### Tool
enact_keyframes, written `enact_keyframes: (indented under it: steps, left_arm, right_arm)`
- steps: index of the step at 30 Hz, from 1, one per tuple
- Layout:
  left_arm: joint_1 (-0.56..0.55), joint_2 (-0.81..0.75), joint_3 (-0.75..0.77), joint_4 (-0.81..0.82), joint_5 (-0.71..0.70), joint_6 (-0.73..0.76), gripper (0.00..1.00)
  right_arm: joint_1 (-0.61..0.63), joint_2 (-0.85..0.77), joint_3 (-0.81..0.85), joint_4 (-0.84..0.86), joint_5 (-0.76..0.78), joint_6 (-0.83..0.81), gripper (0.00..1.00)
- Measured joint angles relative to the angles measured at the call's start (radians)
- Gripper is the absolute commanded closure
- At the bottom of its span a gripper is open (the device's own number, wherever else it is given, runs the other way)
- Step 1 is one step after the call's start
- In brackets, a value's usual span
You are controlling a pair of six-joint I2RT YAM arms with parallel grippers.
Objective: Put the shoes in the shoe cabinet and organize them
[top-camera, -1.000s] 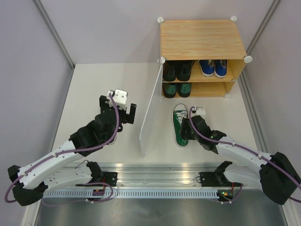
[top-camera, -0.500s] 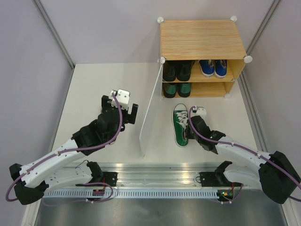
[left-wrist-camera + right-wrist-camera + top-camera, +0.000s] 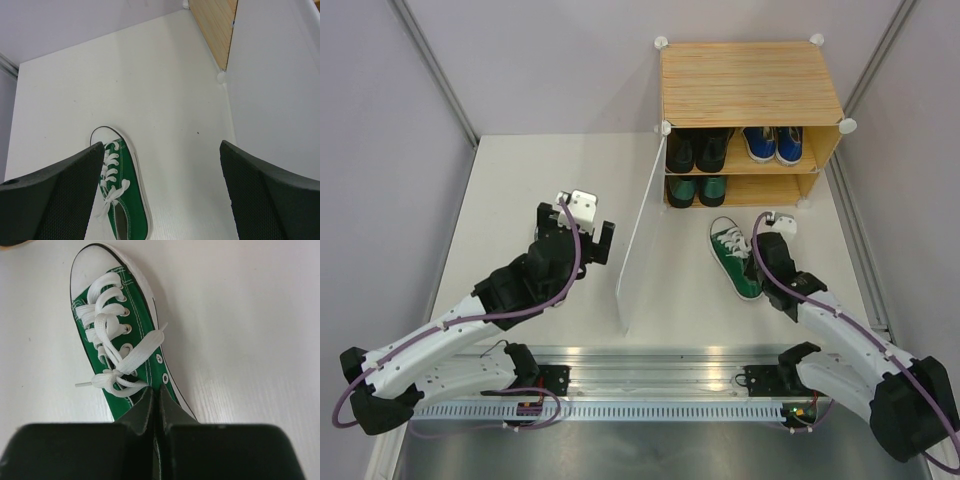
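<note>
Shoe cabinet (image 3: 750,85) on white table (image 3: 520,190), pale walls (image 3: 550,60)

You have bright, even light from overhead in the top view; the counter (image 3: 540,180) in front of the shoe cabinet (image 3: 750,85) reads almost white, with only faint, soft shadows under the arms; inside the shoe cabinet the shelves sit in shade and the shoes there go dark; the wall posts on either side of the cabinet lean outward, a wide-lens effect. In your right wrist view the green sneaker (image 3: 125,340) is crisp, its laces sharp; the right gripper (image 3: 156,395) jaws are black and out of focus; a pale, streaky sheen shows on the counter. In your left wrist view the left gripper (image 3: 161,145) jaws are dark and blurred; the cabinet's door panel (image 3: 270,75) is washed out to flat white.
</note>
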Motion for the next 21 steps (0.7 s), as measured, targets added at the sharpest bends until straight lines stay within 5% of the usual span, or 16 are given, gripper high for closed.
enact_keyframes:
  steps: [5, 8, 10, 12, 21]
  left_arm:
    - [0.0, 0.003, 0.0, -0.003, 0.011, 0.0, 0.02]
    - [0.0, 0.006, 0.0, -0.006, 0.013, 0.0, 0.02]
    - [0.0, 0.008, 0.0, -0.008, 0.016, 0.0, 0.02]
    - [0.0, 0.008, 0.0, -0.008, 0.019, 0.0, 0.02]
    - [0.0, 0.029, 0.0, -0.028, 0.019, 0.0, 0.02]
  right_arm:
    - [-0.055, 0.077, 0.028, 0.024, -0.013, -0.042, 0.98]
    - [-0.075, 0.144, 0.04, 0.039, -0.042, -0.045, 0.7]
    - [-0.079, 0.153, 0.041, 0.04, -0.058, -0.043, 0.43]
    - [-0.08, 0.147, 0.045, 0.039, -0.066, -0.045, 0.3]
    - [-0.081, 0.062, 0.071, 0.017, -0.089, -0.049, 0.24]
